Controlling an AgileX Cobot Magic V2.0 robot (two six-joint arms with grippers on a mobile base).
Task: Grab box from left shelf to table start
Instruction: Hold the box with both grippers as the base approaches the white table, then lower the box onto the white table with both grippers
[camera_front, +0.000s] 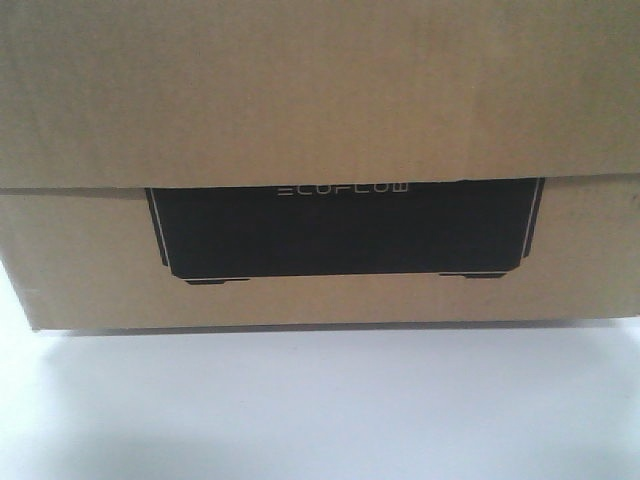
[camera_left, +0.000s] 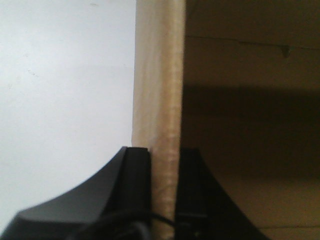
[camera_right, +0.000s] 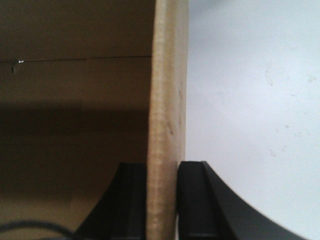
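Table (camera_front: 320, 410): plain white surface; runs across the full bottom of the front view, and shows past the box flaps in both wrist views.
Box (camera_front: 320, 100): brown corrugated cardboard, held just above the table, set back from its near edge, wider than the front view. Upper cardboard layer overhangs the lower wall.
Printed panel (camera_front: 345, 228): black, on the lower wall facing the camera, lettered "ECOFLOW" just under the overhang.
Left gripper (camera_left: 164, 187): black fingers closed narrow on an upright cardboard flap of the box, one finger each side, both touching it.
Right gripper (camera_right: 162, 192): same narrow pinch on another upright flap; box interior on one side, table on the other.
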